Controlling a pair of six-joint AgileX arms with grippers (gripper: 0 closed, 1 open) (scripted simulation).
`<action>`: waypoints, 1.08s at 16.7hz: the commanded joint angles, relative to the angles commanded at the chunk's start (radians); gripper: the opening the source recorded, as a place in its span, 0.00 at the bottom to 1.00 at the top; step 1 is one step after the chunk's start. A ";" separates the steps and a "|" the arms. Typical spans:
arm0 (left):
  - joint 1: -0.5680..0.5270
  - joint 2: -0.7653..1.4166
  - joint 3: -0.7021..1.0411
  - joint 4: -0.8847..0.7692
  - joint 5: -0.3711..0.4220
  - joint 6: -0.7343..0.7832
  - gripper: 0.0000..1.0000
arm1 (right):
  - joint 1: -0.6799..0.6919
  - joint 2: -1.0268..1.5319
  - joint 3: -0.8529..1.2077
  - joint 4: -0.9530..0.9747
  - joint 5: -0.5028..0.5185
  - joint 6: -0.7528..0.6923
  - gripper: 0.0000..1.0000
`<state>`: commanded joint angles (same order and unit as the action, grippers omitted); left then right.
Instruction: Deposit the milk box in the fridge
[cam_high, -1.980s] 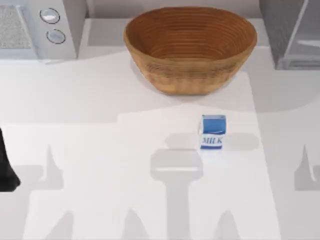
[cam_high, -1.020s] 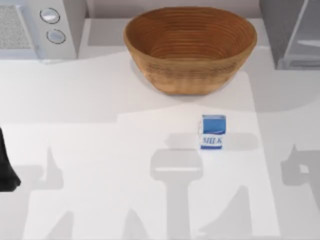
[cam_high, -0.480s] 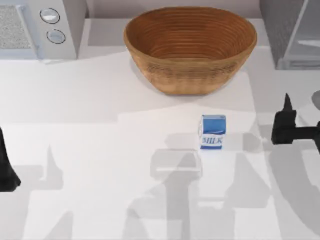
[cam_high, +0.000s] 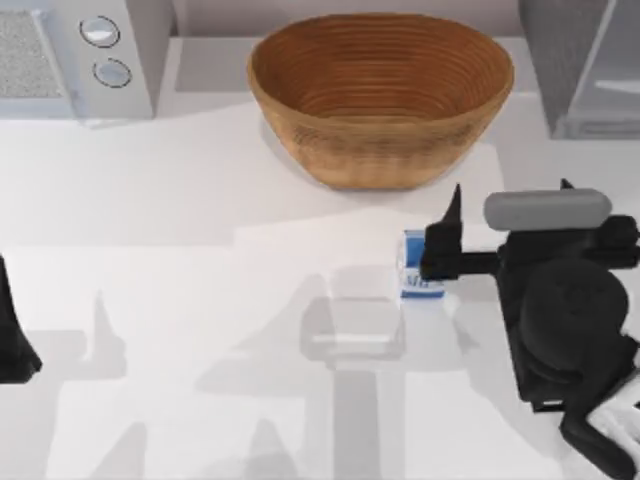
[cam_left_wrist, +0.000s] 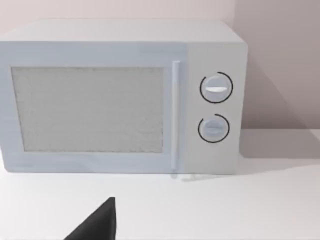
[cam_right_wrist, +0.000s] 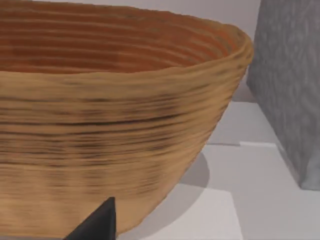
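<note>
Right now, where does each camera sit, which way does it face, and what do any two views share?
Top view: above the table, looking down at the milk box, basket and fridge; right gripper over the box, left arm parked at the left edge.
Left wrist view: faces the microwave; a dark finger tip shows.
Right wrist view: faces basket and fridge, both shared with the top view.
</note>
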<state>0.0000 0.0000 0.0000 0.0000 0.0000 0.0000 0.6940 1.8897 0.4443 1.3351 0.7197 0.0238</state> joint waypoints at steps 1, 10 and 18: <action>0.000 0.000 0.000 0.000 0.000 0.000 1.00 | 0.026 0.068 0.022 0.056 0.027 -0.001 1.00; 0.000 0.000 0.000 0.000 0.000 0.000 1.00 | 0.197 0.533 0.174 0.441 0.208 -0.007 1.00; 0.000 0.000 0.000 0.000 0.000 0.000 1.00 | 0.229 0.623 0.204 0.517 0.242 -0.008 1.00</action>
<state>0.0000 0.0000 0.0000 0.0000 0.0000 0.0000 0.9232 2.5130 0.6487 1.8516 0.9620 0.0159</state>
